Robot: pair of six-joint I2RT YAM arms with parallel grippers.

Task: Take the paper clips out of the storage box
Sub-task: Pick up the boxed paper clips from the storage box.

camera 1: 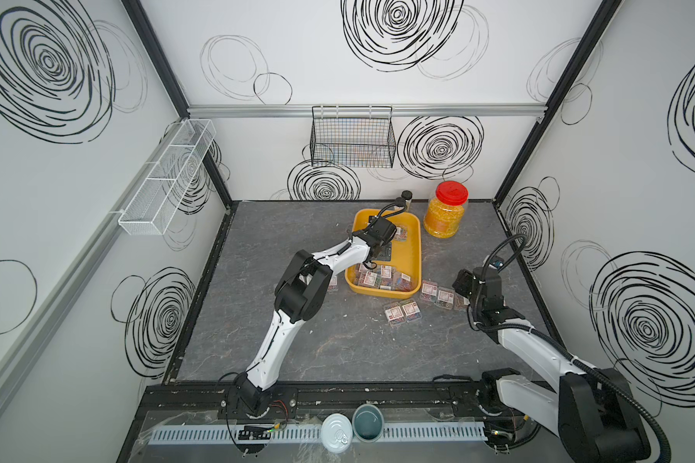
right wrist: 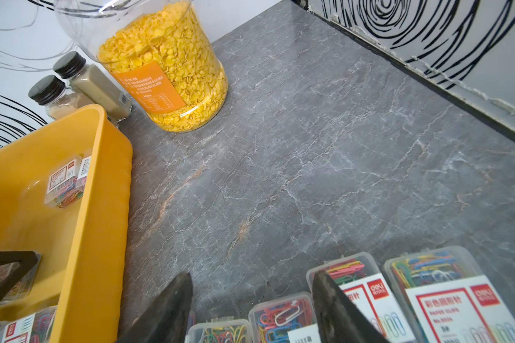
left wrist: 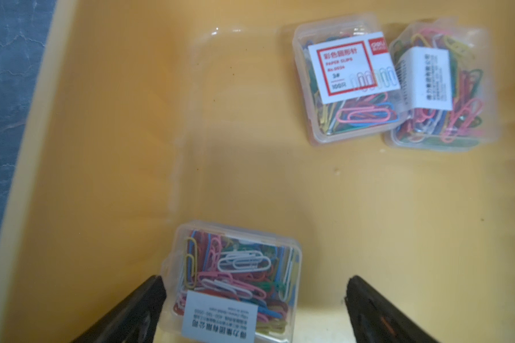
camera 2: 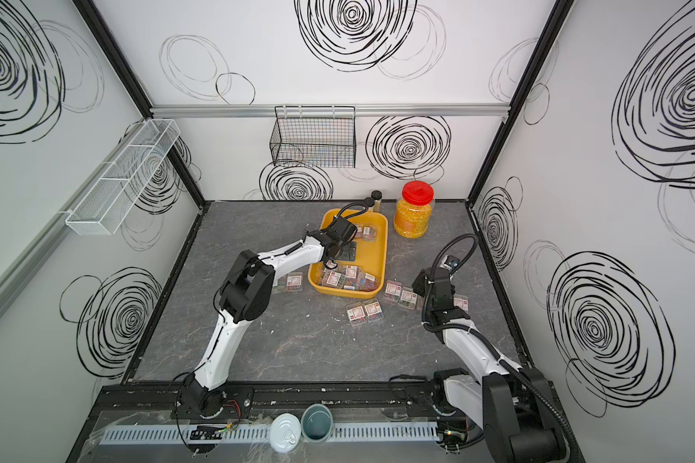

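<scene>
The yellow storage box point(camera 1: 417, 244) stands at the back middle of the grey table. Several clear cases of coloured paper clips point(camera 1: 382, 278) lie at its near end, and two more point(left wrist: 345, 83) at its far end. My left gripper point(left wrist: 254, 279) is down inside the box, open. One case point(left wrist: 235, 267) lies between its fingers, close to one finger and apart from the other. More cases point(camera 1: 404, 310) lie on the table right of the box. My right gripper point(right wrist: 250, 280) hangs open just above some of them point(right wrist: 283, 314), holding nothing. Other cases point(camera 1: 332, 282) lie left of the box.
A red-lidded jar of yellow flakes point(camera 1: 446, 212) and two black-capped bottles point(right wrist: 72, 83) stand behind the box. A black wire basket point(camera 1: 352, 138) and a white mesh shelf point(camera 1: 165, 180) hang on the walls. A tin point(camera 1: 336, 433) and a cup point(camera 1: 368, 421) sit at the front rail.
</scene>
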